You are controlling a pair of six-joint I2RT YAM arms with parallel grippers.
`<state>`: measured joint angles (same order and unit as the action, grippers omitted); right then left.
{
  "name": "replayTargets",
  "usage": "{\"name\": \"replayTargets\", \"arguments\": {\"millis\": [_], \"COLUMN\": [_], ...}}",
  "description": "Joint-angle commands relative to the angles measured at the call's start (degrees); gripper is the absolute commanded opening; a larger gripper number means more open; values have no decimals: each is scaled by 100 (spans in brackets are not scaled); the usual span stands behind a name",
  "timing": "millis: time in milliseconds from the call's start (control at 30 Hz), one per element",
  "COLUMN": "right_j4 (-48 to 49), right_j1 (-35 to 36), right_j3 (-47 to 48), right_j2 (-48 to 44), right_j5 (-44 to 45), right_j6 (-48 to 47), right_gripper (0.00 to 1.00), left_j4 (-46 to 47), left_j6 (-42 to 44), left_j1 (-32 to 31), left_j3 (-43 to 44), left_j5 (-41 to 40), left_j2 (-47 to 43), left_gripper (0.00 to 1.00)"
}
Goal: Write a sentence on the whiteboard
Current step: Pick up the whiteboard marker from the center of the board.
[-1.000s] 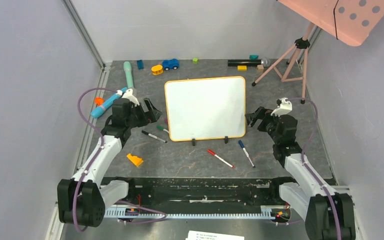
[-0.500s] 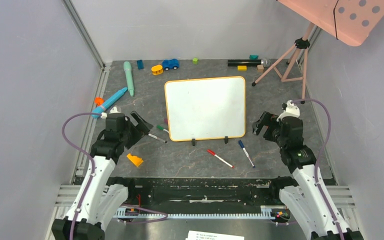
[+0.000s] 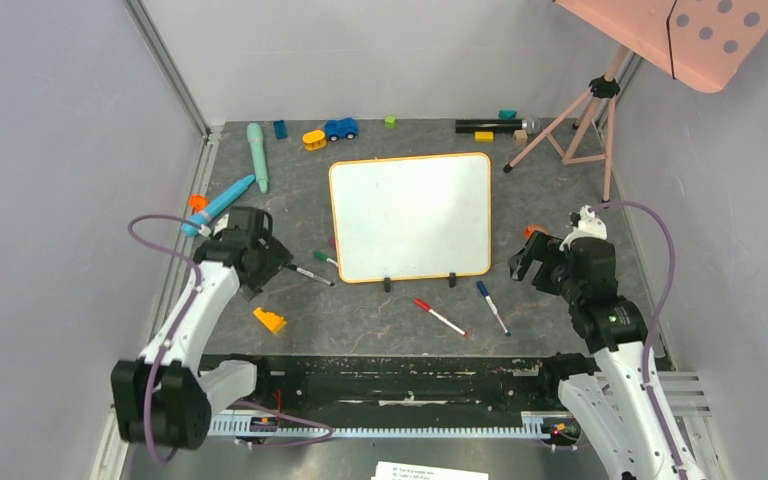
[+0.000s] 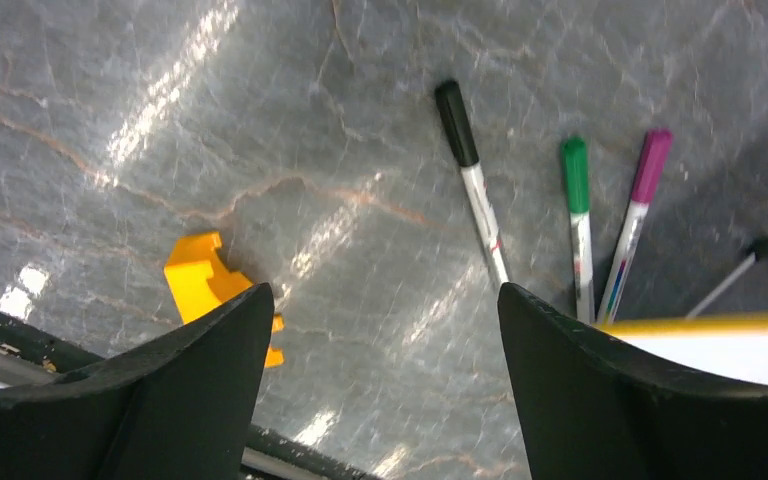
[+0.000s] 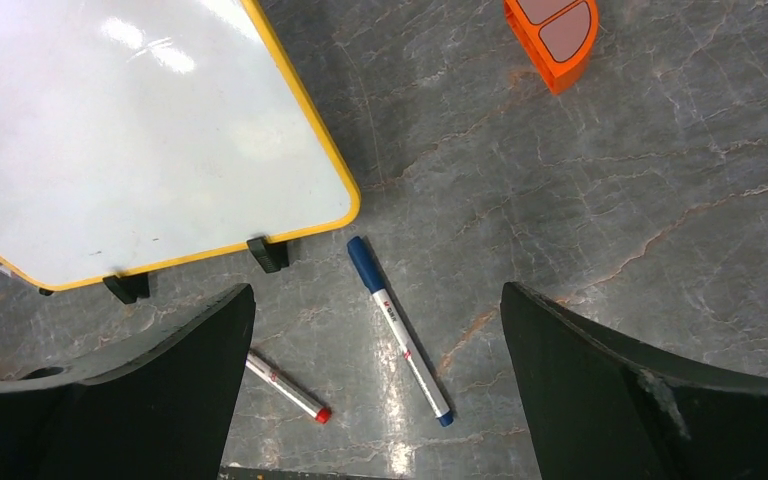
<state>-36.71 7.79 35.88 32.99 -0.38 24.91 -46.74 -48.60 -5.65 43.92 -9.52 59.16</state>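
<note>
Whiteboard (image 3: 410,215): mid-table, feet toward the arms, blank, reachable by both | left gripper (image 4: 382,295): spread wide, nothing grasped, held over black marker (image 4: 470,190), judged a pick-up approach | right gripper (image 5: 377,290): released, empty, poised above blue marker (image 5: 397,330) | writing not yet begun.

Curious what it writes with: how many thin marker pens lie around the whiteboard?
5. The black pen, green pen and purple pen lie left of the whiteboard; the red pen and blue pen lie in front. More may be hidden.
</note>
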Motion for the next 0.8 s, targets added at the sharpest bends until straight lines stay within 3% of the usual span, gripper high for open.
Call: {"name": "replayTargets", "arguments": {"millis": [0, 133, 567, 767], "right_j4": [-239, -267, 223, 304], "right_j1": [38, 36, 34, 37], "right_j3": [643, 832, 514, 532], "right_j2": [229, 347, 510, 493], "right_j5": [3, 200, 98, 137], "right_j6": [-149, -266, -254, -403], "right_gripper": [95, 96, 96, 96], "left_j4": [98, 271, 939, 1351], "left_j6": [-421, -510, -620, -917], "left_j1": [137, 247, 370, 361], "left_j3": [695, 950, 467, 436], "left_j5": [-620, -540, -183, 41], "left_j2": [848, 1420, 1658, 2196], "left_gripper": [87, 84, 83, 73]}}
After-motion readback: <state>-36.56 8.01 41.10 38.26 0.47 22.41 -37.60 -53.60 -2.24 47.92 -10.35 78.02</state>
